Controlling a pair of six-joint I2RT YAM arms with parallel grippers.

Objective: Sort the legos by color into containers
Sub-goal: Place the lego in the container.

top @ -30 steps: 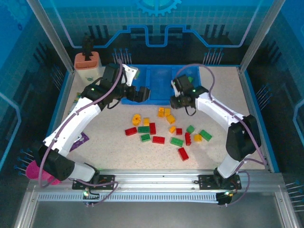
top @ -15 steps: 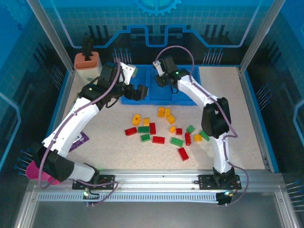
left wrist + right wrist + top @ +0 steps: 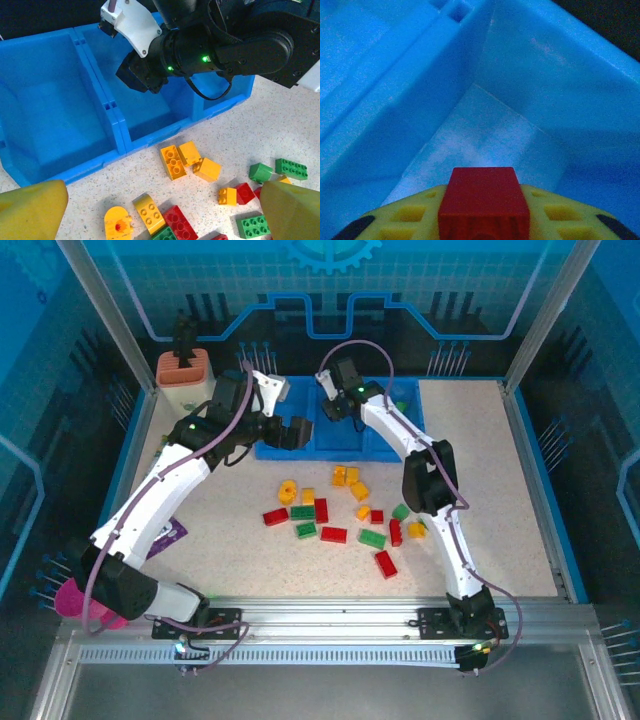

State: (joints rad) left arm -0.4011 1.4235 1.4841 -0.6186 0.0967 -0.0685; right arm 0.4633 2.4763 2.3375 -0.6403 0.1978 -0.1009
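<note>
The blue three-compartment tray [image 3: 340,453] stands at the back of the table. My right gripper [image 3: 335,406] hangs over its middle compartment, shut on a red lego [image 3: 483,200] between its yellow fingers [image 3: 560,215], with the blue tray floor [image 3: 485,135] just below. A green lego [image 3: 400,405] lies in the right compartment. My left gripper [image 3: 290,433] is open and holds nothing, hovering at the tray's front edge [image 3: 112,120]. Loose red, green and yellow legos [image 3: 340,515] are scattered on the table before the tray; yellow ones [image 3: 175,161] lie nearest it.
A cream-and-orange holder [image 3: 183,375] stands at the back left. A pink cup [image 3: 72,600] and a purple packet [image 3: 172,535] sit at the left near the left arm. Raised blue borders edge the table.
My right arm has swung from in front of the tray's right part up and over the middle compartment, carrying the red lego. The left gripper has hardly moved.
</note>
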